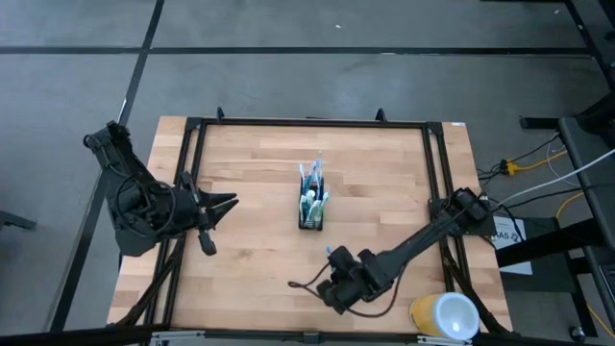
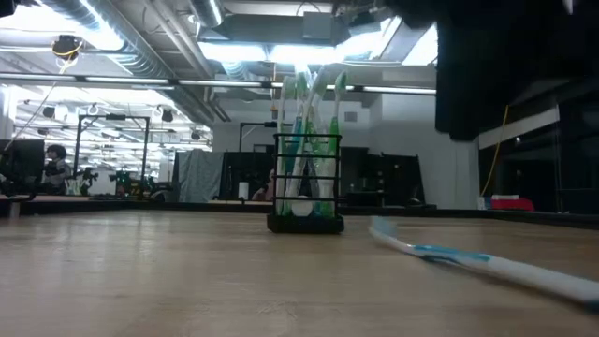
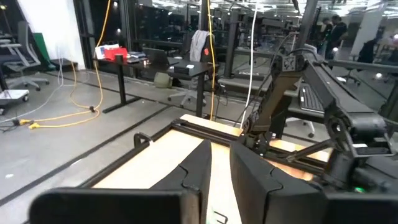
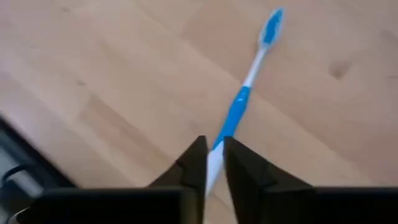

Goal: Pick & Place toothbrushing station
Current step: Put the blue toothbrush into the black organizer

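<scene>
One blue-and-white plastic toothbrush (image 4: 244,93) lies flat on the pale wooden table (image 1: 250,173), near its front edge and well short of the small black rectangular mesh holder (image 1: 310,213), which stands upright at mid-table with several other brushes already in it. The right gripper (image 4: 213,158) is low over the white handle end, its two dark fingers (image 4: 194,163) nearly together above the handle; they are opening and do not hold it yet. My judgement is that the step in hand is picking this brush up, and doing it well means squeezing squarely across the handle, lifting straight, then turning the brush upright before bringing it over the holder, since a slim handle caught near its end may swivel. Bare wood lies between brush and holder, so the path is free; the black frame rails (image 1: 437,173) along the table sides and the large yellow-and-white round cup (image 1: 444,315) at the front right corner are what to swing clear of. The left gripper (image 1: 229,203) waits at the left side, fingers close together and holding nothing.
</scene>
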Available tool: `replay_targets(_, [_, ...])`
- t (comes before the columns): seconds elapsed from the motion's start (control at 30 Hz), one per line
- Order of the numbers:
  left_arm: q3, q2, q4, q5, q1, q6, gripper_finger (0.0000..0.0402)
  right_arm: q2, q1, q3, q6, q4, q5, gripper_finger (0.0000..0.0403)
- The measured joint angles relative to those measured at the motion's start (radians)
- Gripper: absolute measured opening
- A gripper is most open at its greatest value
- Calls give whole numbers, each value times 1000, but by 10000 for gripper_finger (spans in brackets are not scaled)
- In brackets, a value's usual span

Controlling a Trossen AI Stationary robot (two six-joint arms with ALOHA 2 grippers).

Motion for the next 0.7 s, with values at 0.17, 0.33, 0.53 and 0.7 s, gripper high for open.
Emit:
replay_targets(0.17, [0,0,0,7,-4,5,72,10,-39,-42,0,15,-83,132])
replay_targets(0.33, [0,0,0,18,-16,8,79,35,-62,-116,33,82,-156,177])
replay_targets(0.53, [0,0,0,31,-23,24,77,62,-65,-157,58,195,-192,170])
replay_targets(0.7, [0,0,12,42,-24,26,79,68,-65,-158,62,244,-196,155])
